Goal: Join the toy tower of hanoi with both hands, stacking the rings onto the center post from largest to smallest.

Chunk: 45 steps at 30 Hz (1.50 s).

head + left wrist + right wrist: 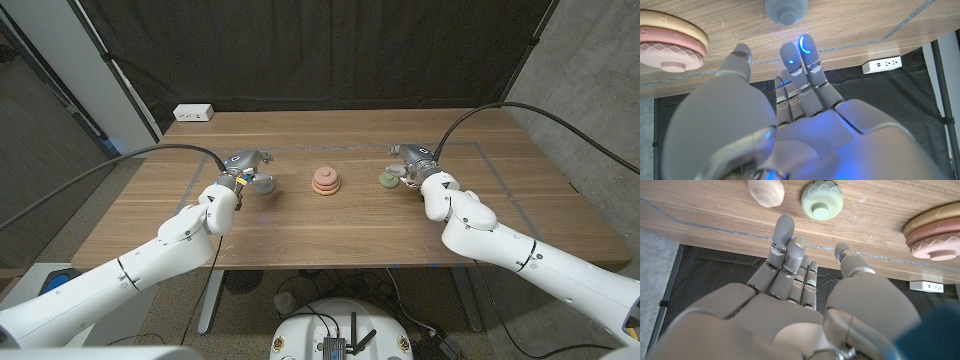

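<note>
Tower: your stacked rings [327,181] sit on the post at the middle of the desk [350,235], pink rings over a tan one.
Left hand: your left hand [247,168] holds nothing, fingers straight and close together, just short of the grey piece [786,10].
Right hand: your right hand [412,160] holds nothing, fingers loosely apart, near the green piece [822,199] and a beige piece [767,191] beside it.
</note>
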### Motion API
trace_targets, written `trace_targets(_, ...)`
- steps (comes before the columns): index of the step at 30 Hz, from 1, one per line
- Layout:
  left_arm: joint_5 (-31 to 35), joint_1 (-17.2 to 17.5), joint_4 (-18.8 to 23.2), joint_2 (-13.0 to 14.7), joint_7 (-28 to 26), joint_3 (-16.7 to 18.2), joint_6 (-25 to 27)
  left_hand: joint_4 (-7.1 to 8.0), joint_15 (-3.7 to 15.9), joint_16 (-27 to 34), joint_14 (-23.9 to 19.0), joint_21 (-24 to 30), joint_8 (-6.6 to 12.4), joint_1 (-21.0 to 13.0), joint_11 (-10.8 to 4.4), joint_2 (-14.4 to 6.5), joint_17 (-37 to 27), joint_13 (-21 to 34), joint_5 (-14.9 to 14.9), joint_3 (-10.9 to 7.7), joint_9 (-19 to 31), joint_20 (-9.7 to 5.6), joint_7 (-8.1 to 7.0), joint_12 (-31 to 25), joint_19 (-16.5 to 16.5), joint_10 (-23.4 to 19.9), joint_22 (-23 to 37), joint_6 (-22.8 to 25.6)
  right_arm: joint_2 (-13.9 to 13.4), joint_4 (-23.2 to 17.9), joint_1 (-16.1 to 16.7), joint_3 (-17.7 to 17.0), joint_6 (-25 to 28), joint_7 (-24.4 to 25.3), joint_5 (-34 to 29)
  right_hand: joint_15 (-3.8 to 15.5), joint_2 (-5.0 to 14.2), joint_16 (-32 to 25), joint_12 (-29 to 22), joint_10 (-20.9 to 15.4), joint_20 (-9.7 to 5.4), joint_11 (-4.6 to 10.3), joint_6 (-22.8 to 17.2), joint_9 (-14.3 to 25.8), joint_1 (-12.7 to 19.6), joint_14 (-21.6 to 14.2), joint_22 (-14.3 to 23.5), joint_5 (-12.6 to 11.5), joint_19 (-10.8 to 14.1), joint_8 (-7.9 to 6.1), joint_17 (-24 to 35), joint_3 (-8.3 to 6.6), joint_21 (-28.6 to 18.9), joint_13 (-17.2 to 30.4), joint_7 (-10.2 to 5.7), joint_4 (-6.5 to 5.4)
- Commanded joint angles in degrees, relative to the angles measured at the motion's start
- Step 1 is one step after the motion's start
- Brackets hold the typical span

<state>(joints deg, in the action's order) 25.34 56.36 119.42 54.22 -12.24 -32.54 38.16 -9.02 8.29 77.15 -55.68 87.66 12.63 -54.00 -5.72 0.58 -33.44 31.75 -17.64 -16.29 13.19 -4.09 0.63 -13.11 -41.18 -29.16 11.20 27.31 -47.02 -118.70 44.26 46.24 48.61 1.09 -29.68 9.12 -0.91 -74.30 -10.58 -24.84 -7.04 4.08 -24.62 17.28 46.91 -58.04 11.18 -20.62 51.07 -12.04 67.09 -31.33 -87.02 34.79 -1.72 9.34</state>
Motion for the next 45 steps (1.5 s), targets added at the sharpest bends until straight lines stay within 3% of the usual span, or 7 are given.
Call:
trace_targets(1, -0.06, -1.21, -1.09, -0.09, 1.25, -0.87, -0.32, -0.07, 4.27, 0.36, -0.3, -0.09, -0.36, -0.02, 0.73, -0.44, -0.2, 0.27, -0.61, -0.57, 0.31, -7.68, 0.26, 0.19, -0.32, 0.24, 0.0, -0.42, 0.93, 1.05, -4.19, 4.45, 4.7, -4.98, -3.66, 3.42, -0.8, 0.09, 0.0, 0.53, -5.15, 0.14, 0.35, 0.07, -0.98, 0.14, 0.11, 0.24, -0.12, 0.34, 0.03, 0.57, -0.01, 0.0, -0.07, -0.01)
trace_targets(21, -0.8, -0.51, -0.66, 0.87, 0.77, 0.36, 0.13, -0.01, 4.27, 0.39, -0.29, -0.14, -0.67, 0.16, 1.02, -0.49, -0.2, 0.12, -0.69, -0.66, 0.35, -7.65, 0.71, 0.48, -0.3, 0.51, -0.02, -1.08, 2.56, 4.61, -11.28, 11.2, 8.39, -13.96, -7.49, 3.44, -2.17, 0.5, -0.41, 1.48, -5.21, -0.05, 2.26, -0.38, -1.31, -0.14, 0.36, 0.88, -0.11, 0.26, 0.59, 1.65, -0.23, -0.9, 0.52, 0.18)
trace_targets(29, -0.95, -0.74, -0.92, 0.97, 0.86, 0.27, -0.09, 0.0, 4.27, 0.46, -0.35, -0.12, -0.65, 0.26, 1.09, -0.58, -0.22, 0.04, -0.76, -0.76, 0.38, -7.66, 0.78, 0.58, -0.35, 0.51, 0.0, -1.02, 2.91, 5.81, -13.39, 12.99, 8.88, -17.55, -7.95, 3.42, -3.14, 1.4, -0.25, 2.64, -5.18, -0.65, 4.8, -0.61, -2.03, 0.81, 0.3, 1.36, -0.55, 0.81, 0.5, 2.16, 0.02, -1.23, 1.24, -0.04)
trace_targets(45, -1.23, -0.88, -1.24, 1.0, 0.82, 0.24, -0.48, 0.01, 4.27, 0.48, -0.44, 0.01, -0.53, 0.38, 1.23, -0.92, -0.23, 0.1, -0.88, -1.06, 0.44, -7.68, 0.76, 0.37, -0.41, -0.18, 0.19, -0.57, 3.37, 7.65, -16.55, 16.27, 10.8, -22.67, -9.26, 3.42, -4.31, 3.02, -0.24, 4.5, -5.16, -1.46, 5.18, -0.62, -2.27, 2.21, 0.03, 2.44, -1.77, 0.14, -1.03, 3.39, 0.7, -1.81, 1.16, 0.01)
